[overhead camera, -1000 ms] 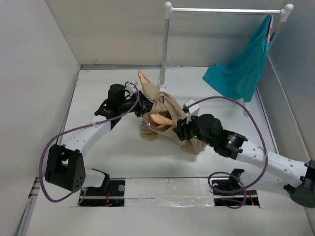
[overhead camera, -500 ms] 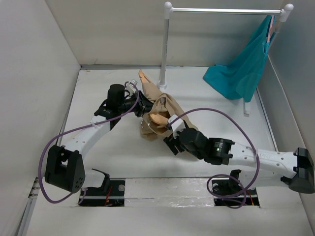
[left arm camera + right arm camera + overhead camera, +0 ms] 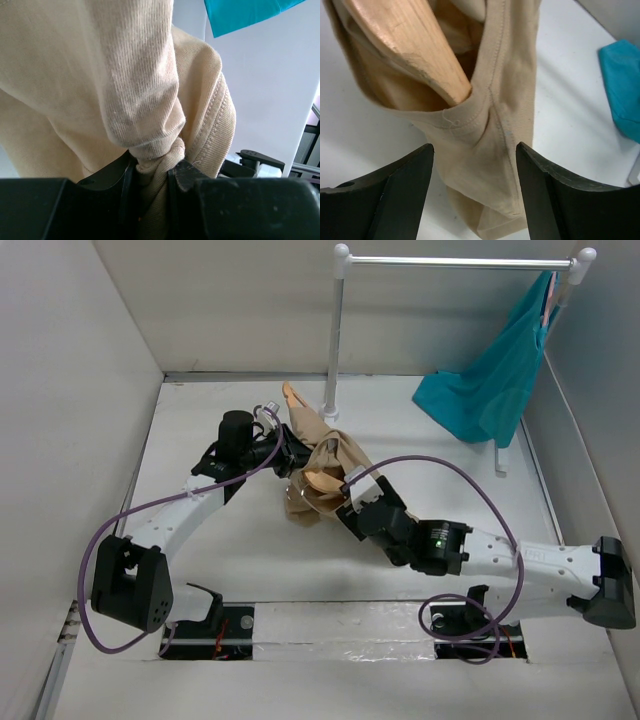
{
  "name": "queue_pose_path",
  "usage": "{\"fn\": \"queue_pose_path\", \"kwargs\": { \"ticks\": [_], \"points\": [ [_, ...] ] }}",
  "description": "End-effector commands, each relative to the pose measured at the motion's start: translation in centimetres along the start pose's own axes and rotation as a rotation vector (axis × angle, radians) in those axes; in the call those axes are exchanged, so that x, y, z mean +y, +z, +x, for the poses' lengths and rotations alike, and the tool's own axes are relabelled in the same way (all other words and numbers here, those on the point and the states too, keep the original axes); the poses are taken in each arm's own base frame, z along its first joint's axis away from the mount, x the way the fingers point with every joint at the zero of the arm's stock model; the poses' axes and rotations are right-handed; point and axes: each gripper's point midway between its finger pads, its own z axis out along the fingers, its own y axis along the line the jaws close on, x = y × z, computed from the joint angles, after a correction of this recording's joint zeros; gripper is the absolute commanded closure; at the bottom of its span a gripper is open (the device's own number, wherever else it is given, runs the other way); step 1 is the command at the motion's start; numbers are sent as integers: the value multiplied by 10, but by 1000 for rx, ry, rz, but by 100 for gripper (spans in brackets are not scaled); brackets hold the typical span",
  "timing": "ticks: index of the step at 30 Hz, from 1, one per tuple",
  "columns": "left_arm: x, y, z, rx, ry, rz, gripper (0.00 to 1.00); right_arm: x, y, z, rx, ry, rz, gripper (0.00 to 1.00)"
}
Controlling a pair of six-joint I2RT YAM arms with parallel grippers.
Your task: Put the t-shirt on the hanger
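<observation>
Two robot arms at a white table (image 3: 230,540), seen from my side as the one working them. My left hand (image 3: 152,170) was clamped tight on a twisted bunch of the t-shirt (image 3: 125,75), the ribbed tan cloth squeezed into a knot between its fingers and rising up and away in front of it. My right hand (image 3: 474,150) was spread wide and held nothing. Its two dark fingers (image 3: 395,190) framed a stitched opening of the shirt that lay just ahead of them. I could not tell whether that opening was the neck or a sleeve.

The hanger (image 3: 405,35) was directly beyond my right hand. One rounded wooden end pushed down into that opening and met the seam just in front of my fingertips. From above, the shirt sat bunched in a heap between my two hands, with pale wood showing through its folds. A teal garment (image 3: 490,380) hung on a rack (image 3: 335,340) well beyond my right hand.

I judged the step to be working the shirt over the hanger, only partly done, since the cloth was gathered and not draped. The next move seemed to call for my right hand to close on the seam ahead and draw it over the wooden end, while my left let go of the cloth
</observation>
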Motion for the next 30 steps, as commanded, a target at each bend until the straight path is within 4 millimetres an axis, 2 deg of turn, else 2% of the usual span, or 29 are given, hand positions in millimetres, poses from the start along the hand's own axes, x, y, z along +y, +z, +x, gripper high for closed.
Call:
{"fn": "queue_pose_path", "kwargs": {
  "ticks": [1, 3, 7, 10, 12, 16, 18, 19, 20, 23, 24, 25, 26, 27, 29, 30],
  "points": [
    [-53, -16, -3, -11, 108, 139, 100, -17, -5, -16, -53, 14, 89, 28],
    [-52, -16, -2, -7, 105, 137, 100, -13, 1, -16, -41, -6, 93, 27],
    [-57, -18, 0, 1, 105, 155, 100, -14, 27, -10, 0, -23, 91, 26],
    [-62, -22, 2, -4, 116, 166, 100, -1, 37, -7, 7, -48, 41, 26],
    [-62, -23, 5, 9, 111, 173, 100, -7, 40, -11, -10, -33, 78, 29],
    [-63, -24, 7, 20, 112, 182, 100, -26, 40, -24, -66, -10, 176, 44],
    [-64, -25, 9, 25, 110, 188, 100, -34, 40, -28, -88, -9, 223, 65],
    [-63, -26, 10, 27, 105, 181, 100, -33, 41, -30, -95, -4, 217, 79],
    [-65, -26, 13, 32, 113, 183, 100, -32, 40, -32, -100, -2, 209, 100],
    [-70, -30, 10, 13, 141, 185, 100, -29, 33, -41, -128, 34, 152, 100],
    [-78, -32, 6, 2, 170, 189, 100, -21, 31, -41, -133, 41, 89, 100],
    [-68, -28, 2, -5, 197, 142, 96, -17, 28, -44, -142, 50, 50, 100],
    [-68, -27, -3, -22, 217, 118, 88, -19, 22, -48, -159, 86, 24, 100],
    [-75, -30, -8, -52, 244, 113, 71, -14, 18, -46, -148, 90, -26, 100],
    [-79, -34, -20, -136, 286, 100, 55, -14, 11, -45, -143, 122, -68, 100],
    [-84, -37, -25, -170, 310, 99, 42, -17, 2, -45, -148, 156, -92, 100]
  ]
}}
